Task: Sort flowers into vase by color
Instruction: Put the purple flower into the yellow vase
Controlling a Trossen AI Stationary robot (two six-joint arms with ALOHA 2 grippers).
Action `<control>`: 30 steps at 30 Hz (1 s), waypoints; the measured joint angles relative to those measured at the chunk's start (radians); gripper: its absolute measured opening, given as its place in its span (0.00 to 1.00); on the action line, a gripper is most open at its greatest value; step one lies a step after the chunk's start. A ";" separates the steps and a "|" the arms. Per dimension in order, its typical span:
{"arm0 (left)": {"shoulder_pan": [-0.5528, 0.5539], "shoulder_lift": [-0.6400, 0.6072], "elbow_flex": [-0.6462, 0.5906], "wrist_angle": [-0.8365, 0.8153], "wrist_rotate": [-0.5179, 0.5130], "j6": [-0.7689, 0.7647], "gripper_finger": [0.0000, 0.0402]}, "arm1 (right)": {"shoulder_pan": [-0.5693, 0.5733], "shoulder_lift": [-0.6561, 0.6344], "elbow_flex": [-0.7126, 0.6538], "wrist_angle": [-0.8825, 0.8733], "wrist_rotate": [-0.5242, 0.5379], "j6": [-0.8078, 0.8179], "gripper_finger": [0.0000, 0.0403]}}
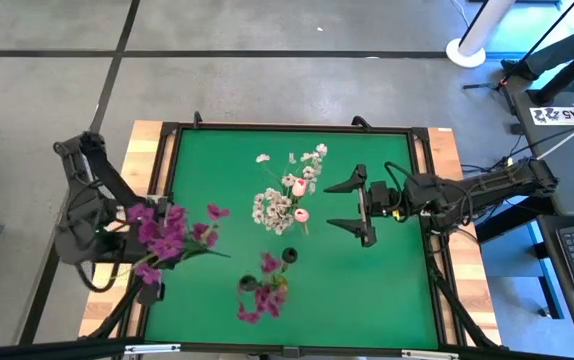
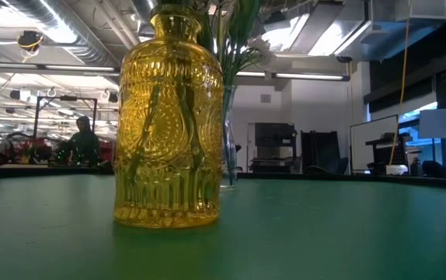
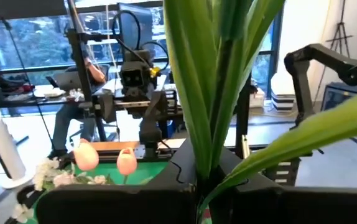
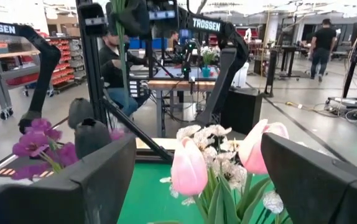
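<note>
Fingers on my right gripper (image 1: 351,211) stand wide apart, aimed left at the white-and-pink bunch (image 1: 287,195) mid-table, w/ nothing between them; my guess is they're spread like this to clear the blossoms. From the right wrist view two pink tulip buds (image 4: 190,167) sit right in the gap ahead, white sprays (image 4: 211,138) just behind, so that bunch looks grouped by colour in the clear vase (image 2: 228,140), i.e. the pale stems go together. My left gripper (image 1: 145,238) hangs at the mat's left edge, pinched tight on a magenta stem (image 1: 167,232); its green leaves (image 3: 222,93) fill the left wrist view, blooms fanned over the green mat (image 1: 367,290). I'd say it's held off to the side to keep clear of the other arm. Near edge, the yellow vase (image 2: 168,124) carries more magenta flowers (image 1: 262,290), prob. where my purple stem belongs. Beyond the table a seated person (image 4: 113,68) is visible.
</note>
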 joint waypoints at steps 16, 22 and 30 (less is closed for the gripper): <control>-0.146 0.076 -0.043 -0.063 -0.030 -0.191 0.01 | 0.000 0.000 0.000 -0.049 0.000 0.032 0.85; -0.125 0.186 -0.115 -0.060 -0.091 -0.292 0.01 | 0.000 0.000 0.000 -0.104 0.001 0.068 0.85; -0.023 0.241 -0.170 0.044 -0.138 -0.402 0.01 | 0.000 0.000 0.000 -0.384 0.044 0.163 0.85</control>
